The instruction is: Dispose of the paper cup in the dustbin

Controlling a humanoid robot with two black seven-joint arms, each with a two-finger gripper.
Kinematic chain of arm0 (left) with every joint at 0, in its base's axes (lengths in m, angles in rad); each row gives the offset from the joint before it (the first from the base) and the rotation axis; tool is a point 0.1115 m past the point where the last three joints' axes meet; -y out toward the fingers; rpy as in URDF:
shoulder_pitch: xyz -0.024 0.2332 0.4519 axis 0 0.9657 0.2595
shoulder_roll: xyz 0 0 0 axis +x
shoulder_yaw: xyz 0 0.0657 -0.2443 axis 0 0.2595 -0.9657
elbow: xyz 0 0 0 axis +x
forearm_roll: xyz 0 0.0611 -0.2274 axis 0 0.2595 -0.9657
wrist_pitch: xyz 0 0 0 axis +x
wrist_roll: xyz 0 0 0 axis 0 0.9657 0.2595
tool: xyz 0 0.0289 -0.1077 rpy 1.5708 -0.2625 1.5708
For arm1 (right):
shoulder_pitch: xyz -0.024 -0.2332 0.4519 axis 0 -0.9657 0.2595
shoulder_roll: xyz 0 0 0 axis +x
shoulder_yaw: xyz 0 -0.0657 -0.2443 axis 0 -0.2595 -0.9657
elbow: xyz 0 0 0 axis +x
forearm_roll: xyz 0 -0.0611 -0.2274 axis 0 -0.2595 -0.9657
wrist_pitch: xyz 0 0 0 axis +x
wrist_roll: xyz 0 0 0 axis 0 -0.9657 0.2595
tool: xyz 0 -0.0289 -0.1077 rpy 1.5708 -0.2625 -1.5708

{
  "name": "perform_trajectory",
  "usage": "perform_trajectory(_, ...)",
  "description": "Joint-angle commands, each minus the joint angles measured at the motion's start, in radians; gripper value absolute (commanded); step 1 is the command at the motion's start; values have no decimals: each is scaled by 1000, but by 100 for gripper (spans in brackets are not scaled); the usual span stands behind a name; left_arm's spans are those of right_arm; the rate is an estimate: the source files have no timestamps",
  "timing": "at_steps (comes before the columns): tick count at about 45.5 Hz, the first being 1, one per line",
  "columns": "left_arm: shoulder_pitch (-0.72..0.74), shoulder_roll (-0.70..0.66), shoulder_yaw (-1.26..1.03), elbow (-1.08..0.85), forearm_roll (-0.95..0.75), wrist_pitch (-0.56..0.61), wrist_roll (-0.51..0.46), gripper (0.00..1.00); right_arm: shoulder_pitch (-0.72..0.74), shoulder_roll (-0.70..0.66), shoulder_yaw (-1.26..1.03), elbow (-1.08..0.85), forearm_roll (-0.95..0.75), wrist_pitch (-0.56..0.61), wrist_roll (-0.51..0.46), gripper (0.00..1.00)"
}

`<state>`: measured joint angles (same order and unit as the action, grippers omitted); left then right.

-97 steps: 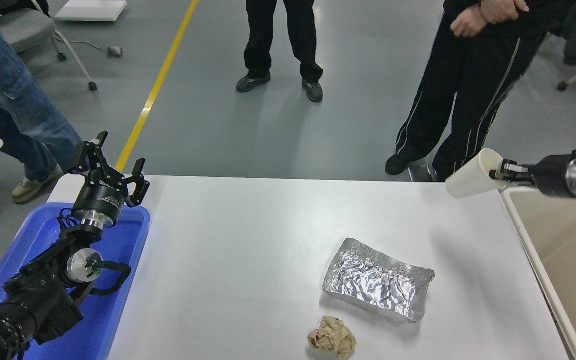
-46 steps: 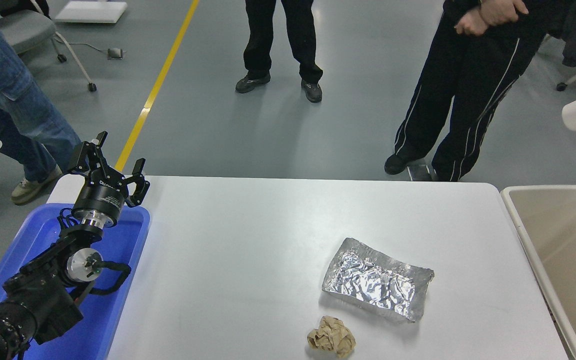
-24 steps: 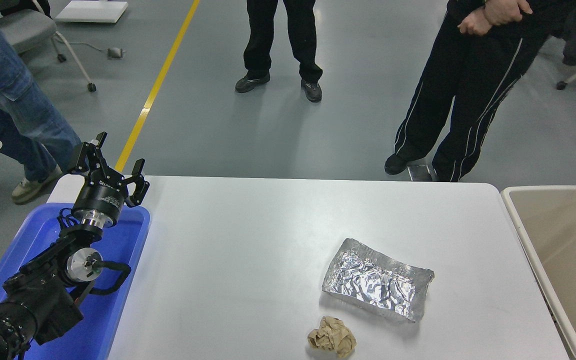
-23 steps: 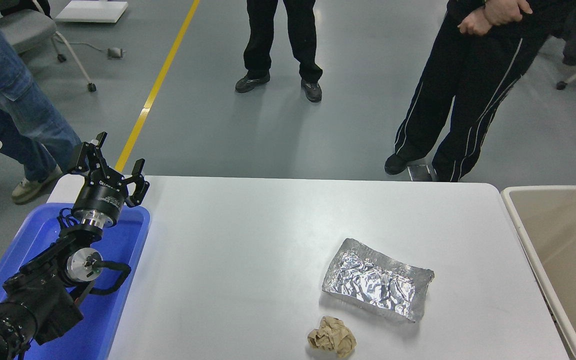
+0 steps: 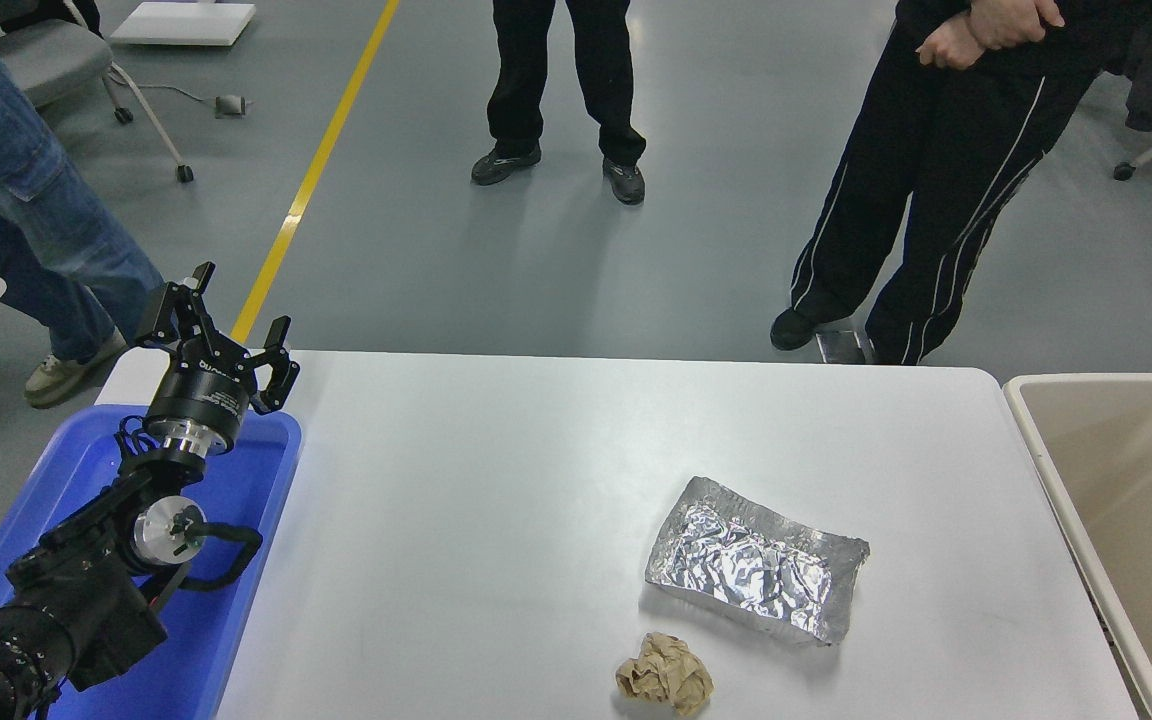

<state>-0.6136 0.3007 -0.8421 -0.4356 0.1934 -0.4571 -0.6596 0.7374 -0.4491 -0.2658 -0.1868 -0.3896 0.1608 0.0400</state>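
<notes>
The beige dustbin stands at the table's right edge; only its left part shows, and the inside that I can see holds nothing. The paper cup is out of view. My right arm and its gripper are out of view too. My left gripper is parked at the lower left above the blue bin, its fingers spread open and empty.
A crinkled silver foil packet lies right of the table's middle. A crumpled brown paper ball lies at the front edge. A bright blue bin stands at the left. Three people stand beyond the table's far side.
My right gripper carried the cup to the right, out past the picture's right edge. By half a second ago both were gone from view. The left arm has not moved.
</notes>
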Motion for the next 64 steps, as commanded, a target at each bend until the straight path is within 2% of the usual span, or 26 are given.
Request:
perform_trajectory(1, 0, 0, 0, 0, 1, 0, 0, 100, -55, 44, 72, 0, 9, -27, -14, 0)
perform_trajectory(11, 0, 0, 0, 0, 0, 0, 0, 100, -59, 40, 74, 0, 9, -30, -12, 0)
perform_trajectory(12, 0, 0, 0, 0, 0, 0, 0, 100, -59, 38, 74, 0, 9, -33, -12, 11)
perform_trajectory(15, 0, 0, 0, 0, 0, 0, 0, 100, -58, 37, 74, 0, 9, -55, -12, 66)
perform_trajectory(16, 0, 0, 0, 0, 0, 0, 0, 100, -58, 35, 72, 0, 9, -67, -12, 80)
perform_trajectory(17, 0, 0, 0, 0, 0, 0, 0, 100, -56, 35, 74, 1, 11, -81, -12, 90)
perform_trajectory(19, 0, 0, 0, 0, 0, 0, 0, 100, -56, 36, 74, 4, 11, -99, -12, 98)
perform_trajectory(28, 0, 0, 0, 0, 0, 0, 0, 100, -30, 35, 79, 12, 11, -93, -12, 99)
perform_trajectory(32, 0, 0, 0, 0, 0, 0, 0, 100, 31, 11, 128, 55, 12, -93, -12, 99)
perform_trajectory(41, 0, 0, 0, 0, 0, 0, 0, 100, 238, -213, 466, 320, 37, -93, -12, 99)
perform_trajectory(46, 0, 0, 0, 0, 0, 0, 0, 100, 286, -292, 634, 460, 54, -93, -11, 99)
perform_trajectory(58, 0, 0, 0, 0, 0, 0, 0, 100, 365, -368, 746, 697, 60, -80, -9, 99)
perform_trajectory(64, 0, 0, 0, 0, 0, 0, 0, 100, 340, -372, 916, 832, 159, -66, -8, 99)
